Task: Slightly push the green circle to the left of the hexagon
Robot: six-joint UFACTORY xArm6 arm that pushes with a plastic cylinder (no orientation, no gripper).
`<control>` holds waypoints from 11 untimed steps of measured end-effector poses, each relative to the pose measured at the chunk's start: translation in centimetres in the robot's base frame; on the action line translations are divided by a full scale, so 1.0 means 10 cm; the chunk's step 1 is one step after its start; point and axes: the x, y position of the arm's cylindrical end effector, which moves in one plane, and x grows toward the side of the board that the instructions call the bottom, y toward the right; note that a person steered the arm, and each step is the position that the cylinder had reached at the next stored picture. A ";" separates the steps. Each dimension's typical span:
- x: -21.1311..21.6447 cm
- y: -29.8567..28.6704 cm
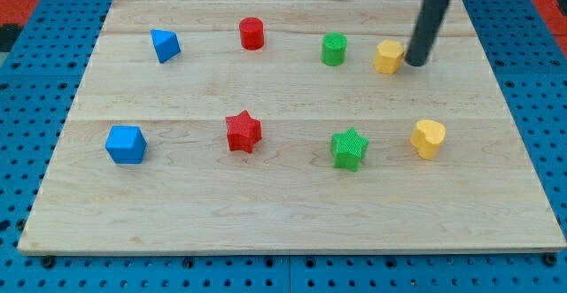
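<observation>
1. Wooden board (292,213), pale planks, sitting on a blue gridded surface. It fills most of the view. Looks smooth; blocks should slide on it easily.
2. My arm comes in from the far right corner as a dark rod leaning a little to the right as it rises. No jaws on this rig, so nothing to open or close; it only pushes. My tip (413,64) rests on the board just right of the yellow hexagon (388,57), touching it or nearly so; I cannot tell which.
3. Near row, left to right: blue cube (125,144), red star (244,131), green star (349,148), yellow heart (428,138). All well apart from one another.
4. Far row, left to right: blue wedge (165,45), red cylinder (252,33), then the green circle (333,49), then the hexagon.
5. The green circle is a short upright cylinder, standing near the hexagon on its left with a clear gap between. I judge it light, rigid, likely plastic, prone to skating or rolling off line if struck off-centre.
6. No holding it: contact should be low on its right face, square through the centre. My tip is on the wrong side of the hexagon for that, so I would route around first.
</observation>
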 end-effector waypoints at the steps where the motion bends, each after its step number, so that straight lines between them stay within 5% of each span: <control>1: -0.13 -0.49; 3: -0.18 -0.41; 5: -0.75 -0.51; 8: -0.66 -1.51; 11: -0.65 -0.79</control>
